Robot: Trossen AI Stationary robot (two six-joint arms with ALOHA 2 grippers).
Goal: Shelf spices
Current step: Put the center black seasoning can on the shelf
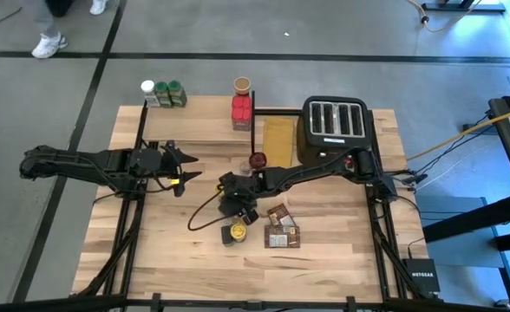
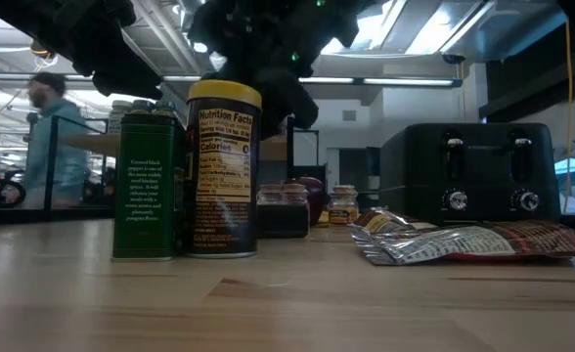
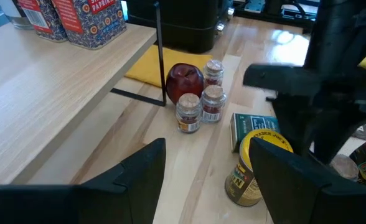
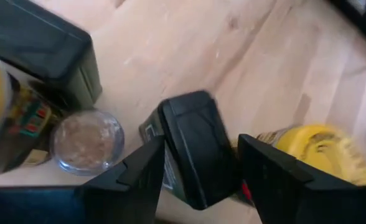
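My right gripper [image 4: 201, 155] hangs open over a cluster of spices near the table's middle [image 1: 239, 211]. Its fingers stand on either side of a black-topped tin [image 4: 192, 134]. A yellow-lidded jar [image 4: 320, 152] is right beside that tin. In the low view a green tin [image 2: 151, 186] and the yellow-lidded jar [image 2: 224, 171] stand upright on the table. The shelf [image 1: 199, 130] carries red tins [image 1: 241, 113] and green-lidded jars [image 1: 170, 92]. My left gripper [image 1: 188, 171] waits open by the shelf's near edge, with nothing between its fingers [image 3: 139, 177]. My right gripper comes down slanting from above with one finger [image 4: 139, 174] at each side of the black-topped tin's upper end [image 4: 170, 149]. Whether the fingers touch the tin, I cannot tell.
A clear-lidded jar [image 4: 86, 142] and a dark green tin [image 4: 46, 50] stand close to my right gripper. Brown packets [image 1: 281, 227] lie on the table to its right. Three small jars [image 3: 201, 102] and a dark red apple [image 3: 184, 79] sit by the shelf's leg. A black toaster [image 1: 336, 128] and a yellow cloth [image 1: 278, 139] are at the back.
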